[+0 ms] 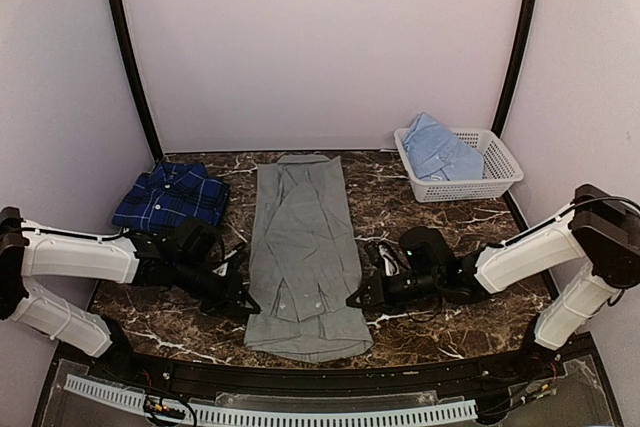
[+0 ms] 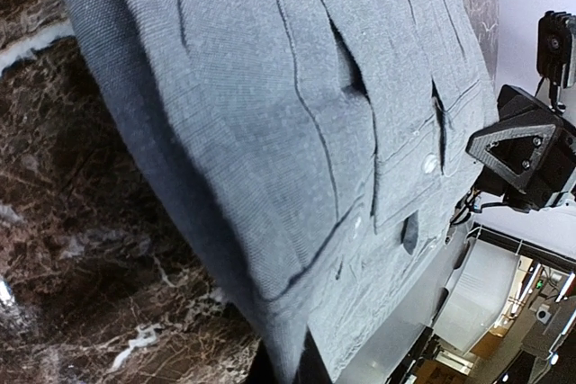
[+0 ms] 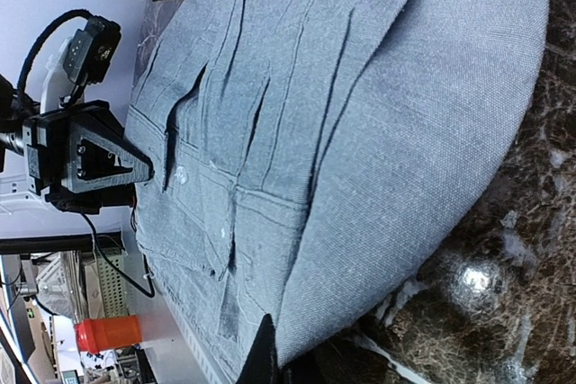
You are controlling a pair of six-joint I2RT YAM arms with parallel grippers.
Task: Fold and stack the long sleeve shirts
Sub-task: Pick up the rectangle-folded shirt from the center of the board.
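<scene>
A plain grey button-up cloth shirt [image 1: 302, 247] lies flat in the centre of the top view as a long narrow strip on the dark marble worktop [image 1: 420, 217]. Its sleeves are folded in, and the buttoned cuffs show near its lower, wider end. In the wrist views the grey shirt [image 2: 270, 132] rises off the worktop along each side edge in a rounded fold. A folded navy blue plaid shirt [image 1: 170, 197] sits at left centre, just apart from it. A crumpled light blue shirt [image 1: 440, 152] lies in the white plastic lattice basket [image 1: 500, 162] at upper right.
</scene>
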